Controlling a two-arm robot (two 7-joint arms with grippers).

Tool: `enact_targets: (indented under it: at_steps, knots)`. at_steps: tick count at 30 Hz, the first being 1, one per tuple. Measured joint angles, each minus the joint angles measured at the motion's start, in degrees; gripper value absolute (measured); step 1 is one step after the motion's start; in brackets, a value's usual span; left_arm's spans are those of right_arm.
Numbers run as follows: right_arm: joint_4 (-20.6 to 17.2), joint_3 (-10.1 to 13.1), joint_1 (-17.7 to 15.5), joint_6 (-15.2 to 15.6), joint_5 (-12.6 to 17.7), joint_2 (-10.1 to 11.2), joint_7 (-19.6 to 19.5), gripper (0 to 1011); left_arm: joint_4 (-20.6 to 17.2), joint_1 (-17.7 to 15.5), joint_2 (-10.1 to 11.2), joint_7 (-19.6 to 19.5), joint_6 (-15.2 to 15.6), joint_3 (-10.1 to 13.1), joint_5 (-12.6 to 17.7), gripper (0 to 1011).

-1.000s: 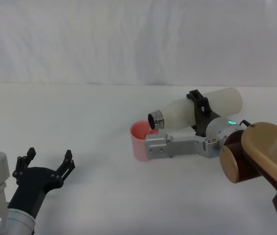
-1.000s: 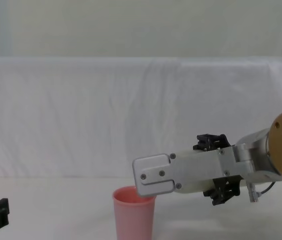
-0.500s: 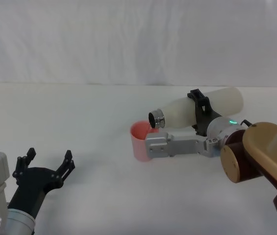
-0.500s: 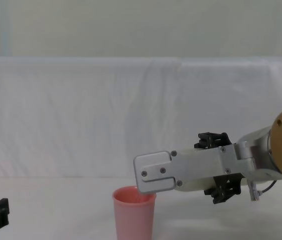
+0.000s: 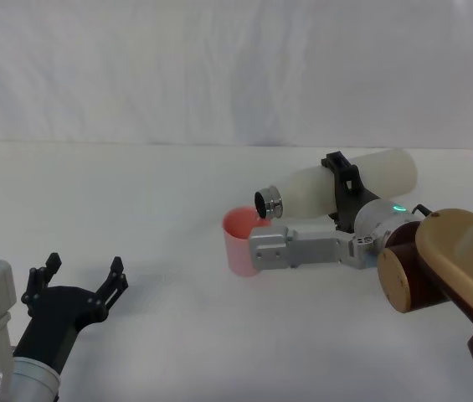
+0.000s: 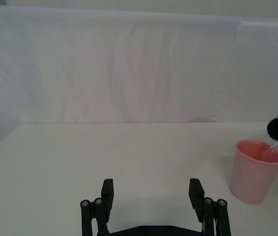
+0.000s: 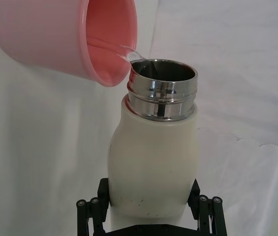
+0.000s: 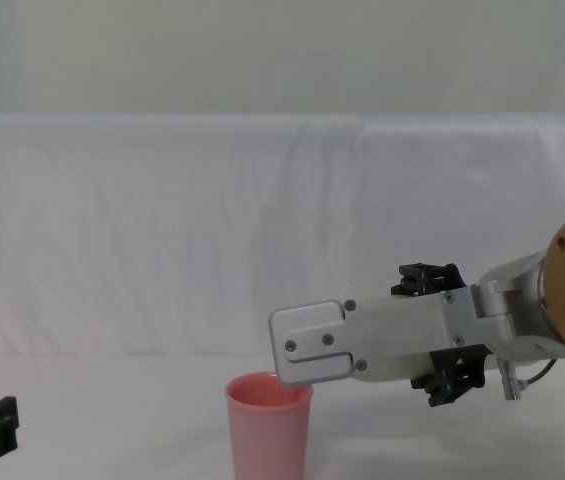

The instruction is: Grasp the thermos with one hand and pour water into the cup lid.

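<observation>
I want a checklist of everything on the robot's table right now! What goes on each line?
Surface: white table, flat and bare around the cup.
Job's things: tall cream-white thermos bottle with a steel neck, tipped on its side, a thin stream of water running from its mouth into the small pink plastic cup lid, which stands upright.
Clutter: nothing seen.
Grippers: right pincer shut on the thermos body, held above the table; left pincer open, parked low at the near left.
Cables: a thin dark cable at the right wrist.
Surroundings: white cloth backdrop behind the table.
</observation>
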Motion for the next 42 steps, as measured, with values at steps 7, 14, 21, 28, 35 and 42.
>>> enact_targets:
  at_steps: [7,14,21,28,35,42]
  knots:
    - [0.00,0.01,0.01,0.00,-0.04,-0.02,0.11,959,0.00,0.00,0.00,0.00,0.00,0.00,0.00,1001]
    - [0.00,0.05,0.01,0.04,-0.10,-0.05,0.21,959,0.00,0.00,0.00,0.00,0.00,0.00,0.00,1001]
    - [0.02,0.05,0.01,0.20,-0.20,-0.18,0.33,959,0.00,0.00,0.00,0.00,0.00,0.00,0.00,1001]
    - [0.01,0.85,-0.38,0.16,0.67,-0.50,-0.31,959,0.00,0.00,0.00,0.00,0.00,0.00,0.00,1001]
    - [-0.54,2.77,-1.36,-0.05,3.41,-0.99,-1.74,959,0.00,0.00,0.00,0.00,0.00,0.00,0.00,1001]
    - [-2.06,8.99,-4.51,-0.49,12.26,-2.52,-4.87,959,0.00,0.00,0.00,0.00,0.00,0.00,0.00,1001]
